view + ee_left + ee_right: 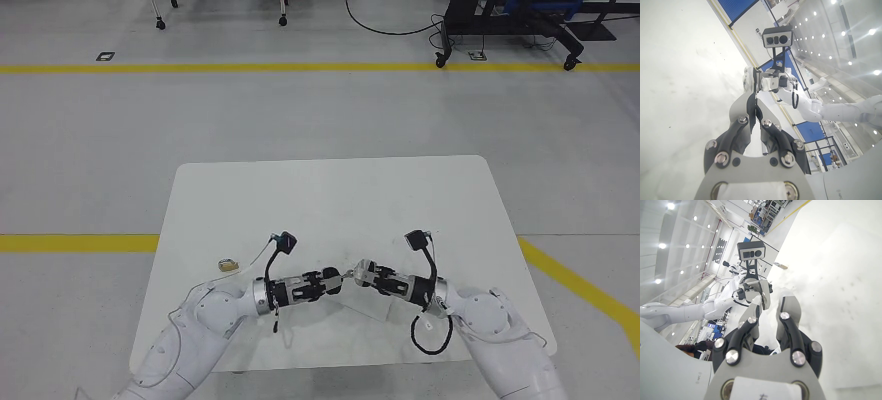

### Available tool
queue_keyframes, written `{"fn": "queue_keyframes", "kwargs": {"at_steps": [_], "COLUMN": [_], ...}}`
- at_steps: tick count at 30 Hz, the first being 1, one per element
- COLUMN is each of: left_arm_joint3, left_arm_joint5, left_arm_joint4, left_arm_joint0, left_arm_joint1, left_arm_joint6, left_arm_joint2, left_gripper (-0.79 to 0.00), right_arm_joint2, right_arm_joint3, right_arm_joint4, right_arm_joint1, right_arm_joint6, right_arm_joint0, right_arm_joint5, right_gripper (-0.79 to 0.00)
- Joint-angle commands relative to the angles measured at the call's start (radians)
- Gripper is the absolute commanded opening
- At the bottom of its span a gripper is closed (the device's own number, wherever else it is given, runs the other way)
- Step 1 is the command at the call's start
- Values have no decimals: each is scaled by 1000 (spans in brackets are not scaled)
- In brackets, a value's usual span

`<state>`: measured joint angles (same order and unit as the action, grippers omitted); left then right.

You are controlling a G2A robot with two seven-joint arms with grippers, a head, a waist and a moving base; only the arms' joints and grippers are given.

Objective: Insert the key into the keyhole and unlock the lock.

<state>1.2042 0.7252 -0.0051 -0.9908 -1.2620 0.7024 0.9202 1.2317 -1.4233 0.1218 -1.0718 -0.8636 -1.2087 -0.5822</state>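
Observation:
My left gripper [755,99] is shut on a thin metal piece, apparently the key [756,94], which sticks out past its tips. In the top view both grippers meet nose to nose above the table's front middle, the left gripper [337,277] facing the right gripper [366,270]. My right gripper [770,303] has its fingers apart with the metal piece reaching in between them, right in front of the left one's tips. A small brass and silver item, apparently the lock [229,265], lies on the table well to the left, also seen as the lock [780,265].
The white table [330,190] has bare room behind and to both sides of the grippers. Its front edge runs close under the arms. Grey floor with yellow lines surrounds the table.

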Motion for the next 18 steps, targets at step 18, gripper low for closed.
{"fn": "queue_keyframes", "kwargs": {"at_steps": [18], "left_arm_joint3": [2], "left_arm_joint5": [-17], "left_arm_joint4": [24], "left_arm_joint0": [11], "left_arm_joint1": [-3], "left_arm_joint6": [14], "left_arm_joint2": [-22], "left_gripper": [-785], "right_arm_joint2": [-25], "right_arm_joint3": [-4], "right_arm_joint4": [20], "right_arm_joint1": [6], "right_arm_joint6": [-68], "right_arm_joint0": [11], "right_arm_joint5": [2], "right_gripper": [-785]}}
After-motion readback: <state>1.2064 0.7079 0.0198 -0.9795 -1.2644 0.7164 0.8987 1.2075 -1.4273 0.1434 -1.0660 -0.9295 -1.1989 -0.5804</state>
